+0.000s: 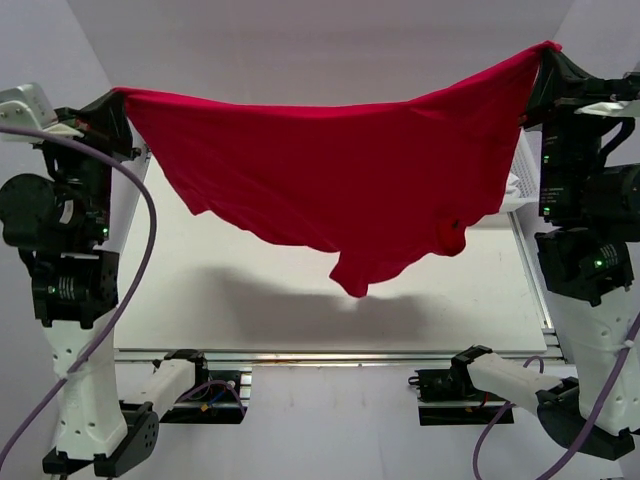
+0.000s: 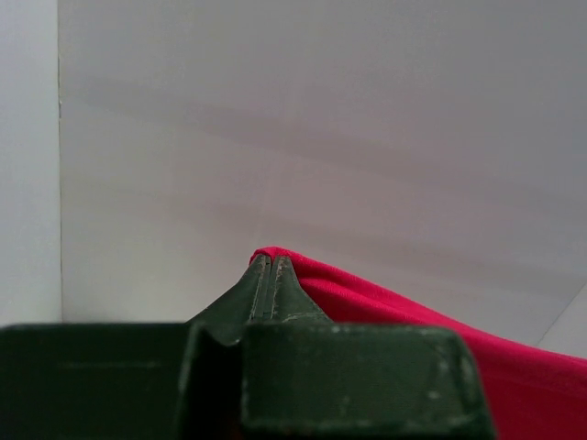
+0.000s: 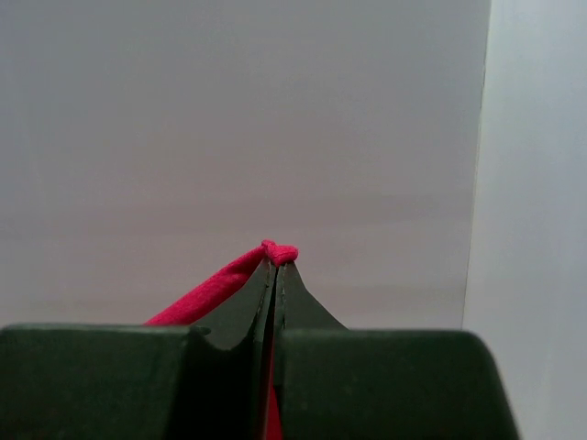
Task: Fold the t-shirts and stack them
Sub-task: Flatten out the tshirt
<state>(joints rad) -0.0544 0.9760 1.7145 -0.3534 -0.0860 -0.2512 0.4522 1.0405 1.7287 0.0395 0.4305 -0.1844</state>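
Observation:
A bright red t-shirt (image 1: 340, 170) hangs spread in the air above the table, stretched between my two grippers and sagging in the middle, its lowest fold well above the tabletop. My left gripper (image 1: 120, 100) is shut on the shirt's upper left corner; in the left wrist view the gripper (image 2: 268, 261) pinches the red t-shirt (image 2: 440, 330), which trails off to the right. My right gripper (image 1: 545, 55) is shut on the upper right corner, held higher than the left. From the right wrist, the gripper (image 3: 278, 261) shows a bunched bit of t-shirt (image 3: 280, 249) poking past its tips.
Below the shirt is the white tabletop (image 1: 250, 300), with the shirt's shadow on it. A metal rail (image 1: 330, 355) runs along the near edge. Something white (image 1: 518, 185) lies at the table's right side, partly behind the shirt. Plain white walls surround the table.

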